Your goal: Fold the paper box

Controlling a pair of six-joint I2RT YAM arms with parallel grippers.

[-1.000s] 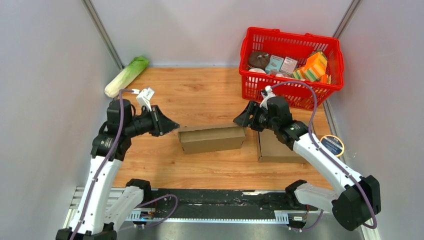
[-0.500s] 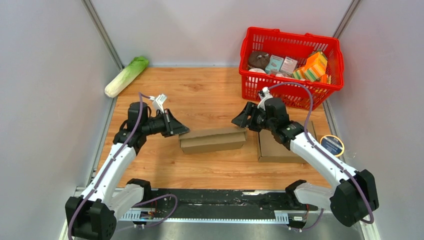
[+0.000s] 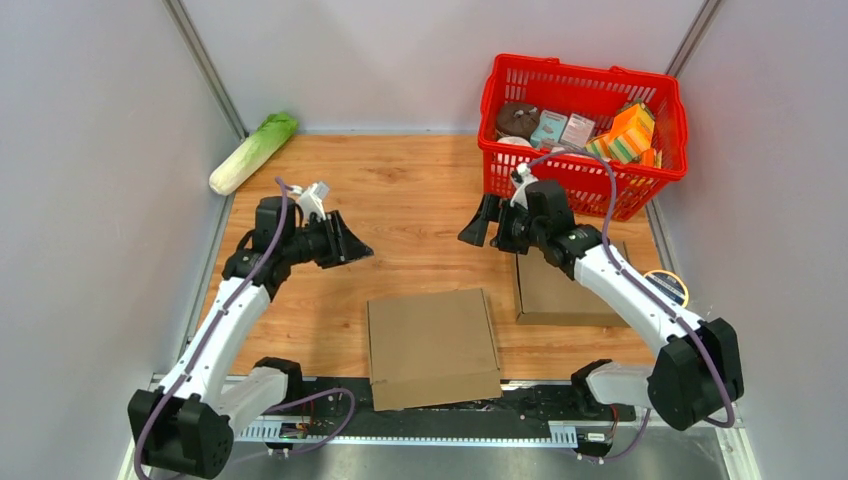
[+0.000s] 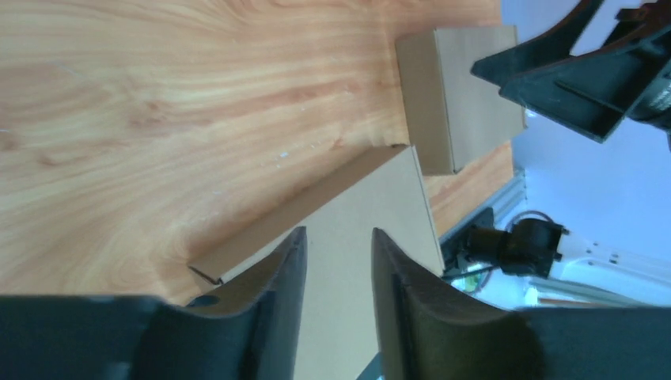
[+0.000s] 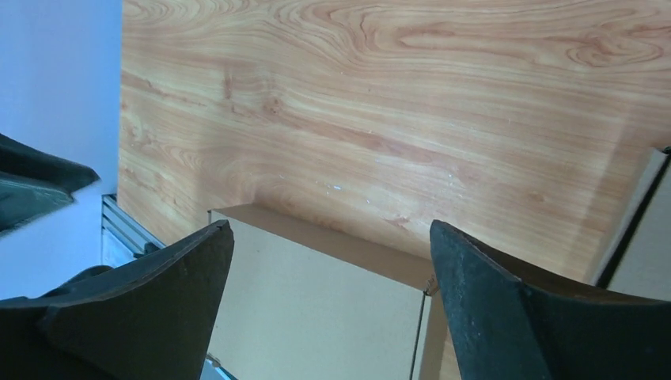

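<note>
The brown paper box lies flat and closed at the table's near edge, its front overhanging the black rail. It also shows in the left wrist view and the right wrist view. My left gripper is open and empty, above the wood to the far left of the box; its fingers frame the box's top. My right gripper is wide open and empty, beyond the box's far right corner. Neither gripper touches the box.
A second flat brown cardboard piece lies under my right forearm, right of the box. A red basket full of groceries stands at the back right. A cabbage lies at the back left. A round tin sits by the right wall.
The box stood on edge between the two grippers; it now lies flat nearer the front edge. It has moved away from both grippers, toward the front.
</note>
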